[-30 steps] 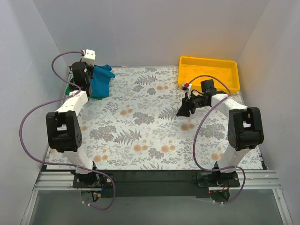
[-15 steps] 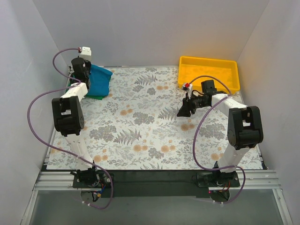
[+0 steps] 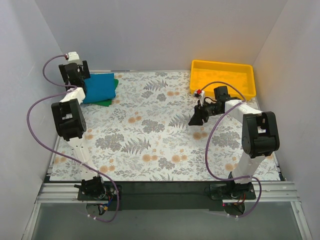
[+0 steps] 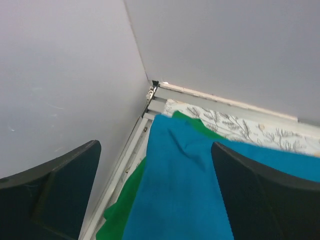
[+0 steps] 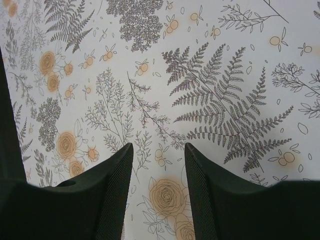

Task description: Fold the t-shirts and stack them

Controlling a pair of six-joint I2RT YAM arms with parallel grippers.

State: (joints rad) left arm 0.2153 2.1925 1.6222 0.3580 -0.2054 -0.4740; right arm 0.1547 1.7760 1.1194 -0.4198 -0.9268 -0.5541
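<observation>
The left claw point(image 4: 155, 147) has just let go. A second ago it was closed on the teal shirt point(image 3: 99, 86), carrying it bunched above the surface point(image 3: 150, 130). Now its fingers stand wide apart with nothing between them, and the arm has swung back toward the left wall.

The teal shirt lies flat as a folded rectangle on top of the green shirt point(image 3: 106, 103). The pile sits at the far edge of the surface, well apart from the tray point(image 3: 223, 62) and straight across to its left. Green shows only as a narrow strip along the teal shirt's near side and at one far corner. The left wrist view shows the same thing, with green point(image 4: 122, 200) peeking out from under teal point(image 4: 185, 200), and a small crease in the teal cloth.

The right claw point(image 3: 194, 119) has not moved over the same second. It hangs half open near the tray, just off its near left corner. Only the flowered surface is visible between its fingers point(image 5: 112, 190), so it holds nothing.

With the release made, the stacking step looks done, and the task seems to be at or very near its end. What may remain is drawing the left arm clear without catching the cloth. The teal shirt does not quite cover the green one, so the edges may want squaring up.
</observation>
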